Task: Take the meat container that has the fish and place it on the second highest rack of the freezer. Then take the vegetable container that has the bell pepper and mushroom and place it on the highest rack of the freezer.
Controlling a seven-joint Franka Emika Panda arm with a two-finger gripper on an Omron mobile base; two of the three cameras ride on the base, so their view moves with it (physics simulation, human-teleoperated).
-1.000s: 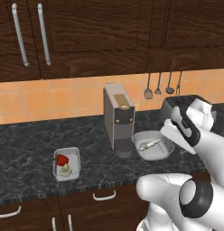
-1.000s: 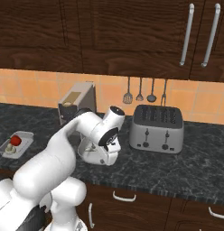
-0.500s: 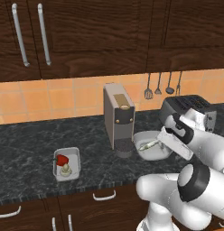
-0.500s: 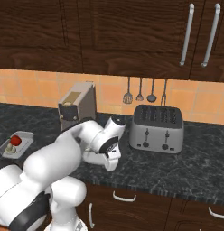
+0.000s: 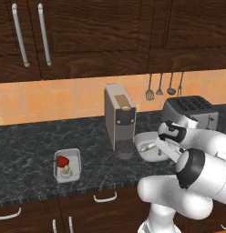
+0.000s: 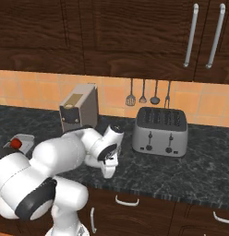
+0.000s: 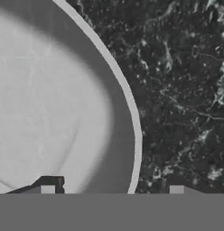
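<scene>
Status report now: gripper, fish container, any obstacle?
Gripper low, fingers astride the pale oval fish container's rim, open. Fish inside, container on the dark counter. Grey coffee machine close beside.

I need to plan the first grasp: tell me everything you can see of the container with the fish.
The fish container is a pale, whitish shallow tray with a rounded rim, smooth and plastic-looking. It sits flat on the dark marbled counter, just right of the coffee machine and in front of the toaster. The slim pale fish lies inside. The gripper straddles its rim, one fingertip inside, one outside.
</scene>
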